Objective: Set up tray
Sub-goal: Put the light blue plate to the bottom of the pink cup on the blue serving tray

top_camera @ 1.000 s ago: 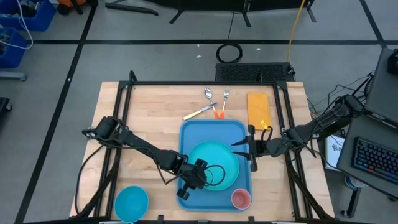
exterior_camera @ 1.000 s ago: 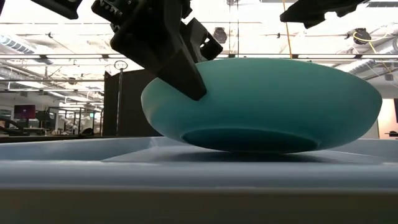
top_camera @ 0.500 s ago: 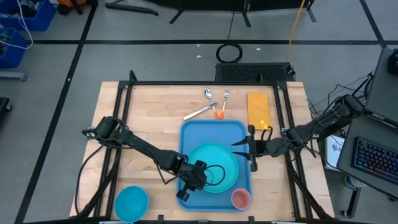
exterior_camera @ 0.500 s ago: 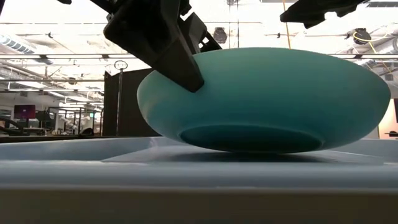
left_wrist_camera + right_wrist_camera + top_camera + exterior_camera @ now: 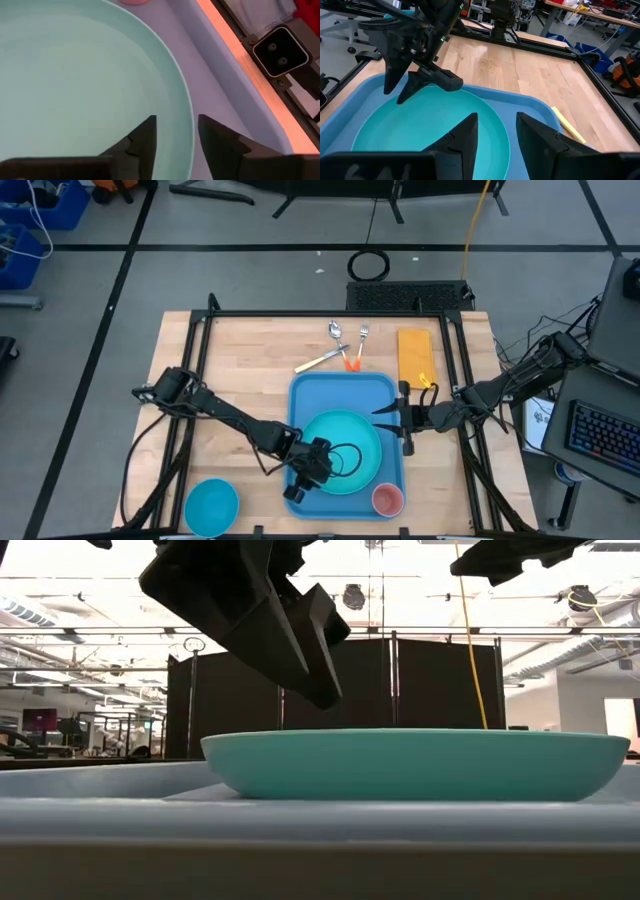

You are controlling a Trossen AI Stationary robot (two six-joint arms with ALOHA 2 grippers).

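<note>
High view: tray on worktop, turquoise plate and pink cup loaded; left tool open above plate rim, right tool open, empty; cutlery, bowl outstanding.

A robotics lab: open ceiling ducts, black partition screens, cluttered workbenches, taped floor.
</note>
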